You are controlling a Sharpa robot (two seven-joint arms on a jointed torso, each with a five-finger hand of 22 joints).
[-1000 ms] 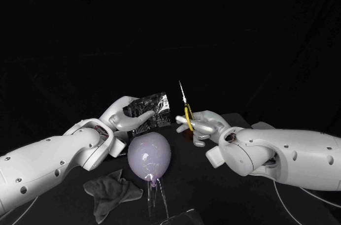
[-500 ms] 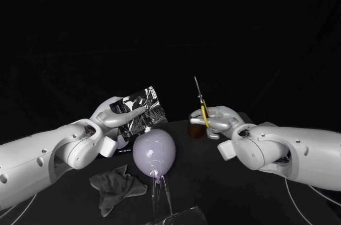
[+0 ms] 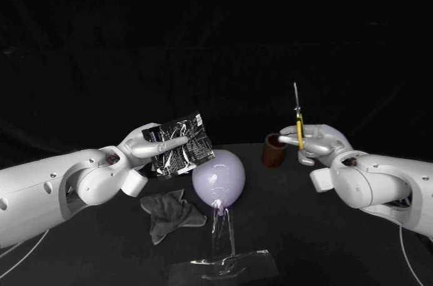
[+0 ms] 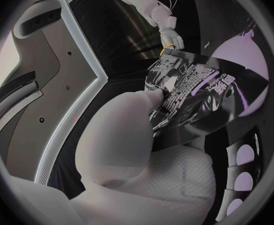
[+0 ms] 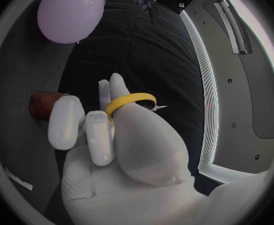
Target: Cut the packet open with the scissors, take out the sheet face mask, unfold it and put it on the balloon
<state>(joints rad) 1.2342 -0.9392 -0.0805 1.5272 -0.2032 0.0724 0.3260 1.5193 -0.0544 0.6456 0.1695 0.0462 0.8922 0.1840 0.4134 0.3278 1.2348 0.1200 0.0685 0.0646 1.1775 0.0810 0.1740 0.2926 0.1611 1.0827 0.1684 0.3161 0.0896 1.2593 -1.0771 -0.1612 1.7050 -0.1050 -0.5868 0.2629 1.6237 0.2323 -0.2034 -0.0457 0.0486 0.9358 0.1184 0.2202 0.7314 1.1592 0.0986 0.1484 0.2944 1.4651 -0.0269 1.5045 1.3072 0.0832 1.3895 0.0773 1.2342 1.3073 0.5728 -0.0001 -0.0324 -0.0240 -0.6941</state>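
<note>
Left hand grips the packet, raised just beside the balloon. Right hand clutches the scissors, blades upright, farther from the balloon.

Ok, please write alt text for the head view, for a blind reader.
The left hand holds a dark packet up, and the right hand holds yellow-handled scissors, blades pointing up. Between them a pale purple balloon stands on a clear stand; a grey cloth lies beside it.
</note>
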